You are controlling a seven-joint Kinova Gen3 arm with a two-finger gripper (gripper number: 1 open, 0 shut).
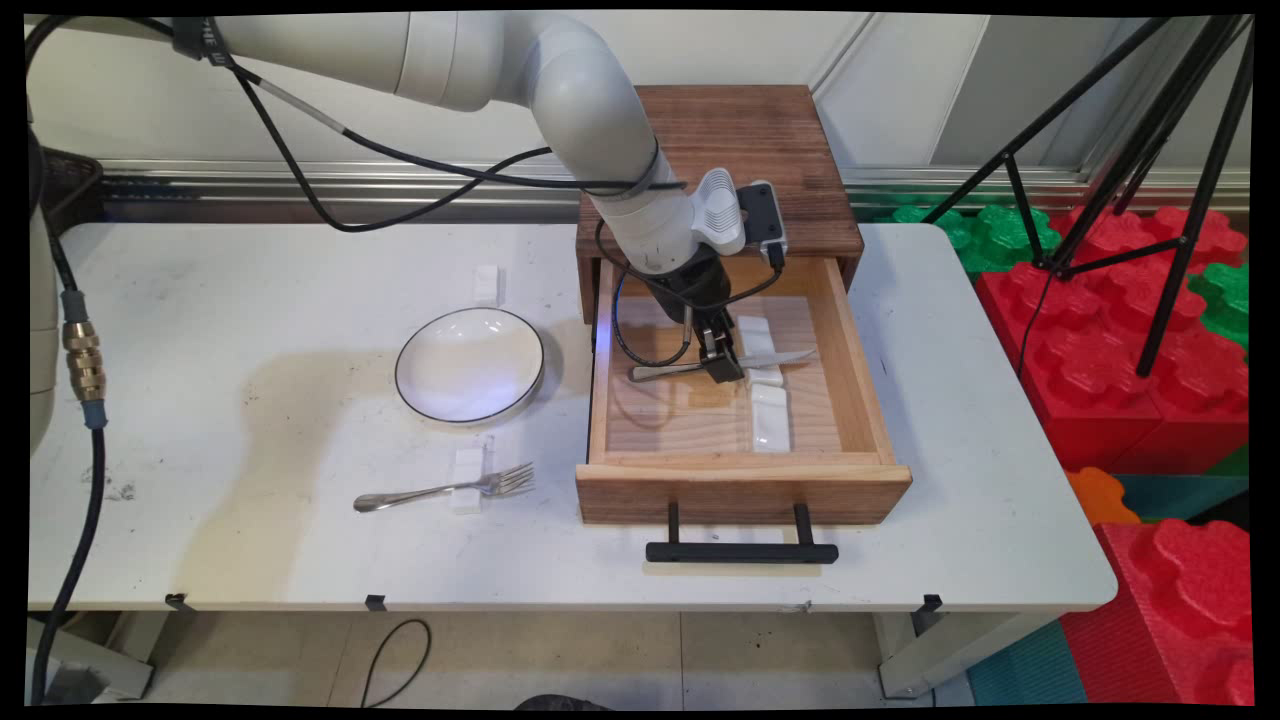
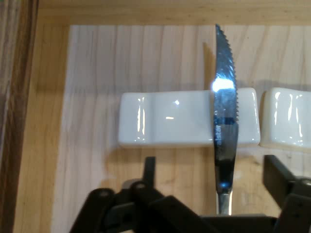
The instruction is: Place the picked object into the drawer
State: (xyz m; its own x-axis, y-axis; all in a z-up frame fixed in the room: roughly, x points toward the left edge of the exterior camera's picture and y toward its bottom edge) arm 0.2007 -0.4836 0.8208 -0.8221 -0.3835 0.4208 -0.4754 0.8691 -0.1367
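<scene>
Steel, serrated and shiny, the knife (image 2: 224, 126) lies across a white ceramic rest (image 2: 187, 119) inside the open wooden drawer (image 1: 740, 470). Over its handle the gripper (image 2: 210, 177) hangs spread wide, apparently gripping nothing.

1. The knife (image 2: 224, 126) is shiny metal, and its blade has a toothed edge.
2. The white rest (image 2: 187, 119) under the knife looks like smooth, glossy china.
3. A second white rest (image 2: 286, 119) beside it is just as glossy.
4. The drawer (image 1: 740, 480) is pale wood with lines of grain. It looks matt.
5. The drawer handle (image 1: 741, 551) is black and matt.
6. The cabinet top (image 1: 745, 150) is darker, rougher wood.
7. The gripper (image 2: 209, 189) is black and dull.
8. The fork (image 1: 445, 489) is shiny metal.
9. The plate (image 1: 470, 365) is white and glossy with a dark rim.
10. The table (image 1: 250, 300) is white and smooth, with scuffs.
</scene>
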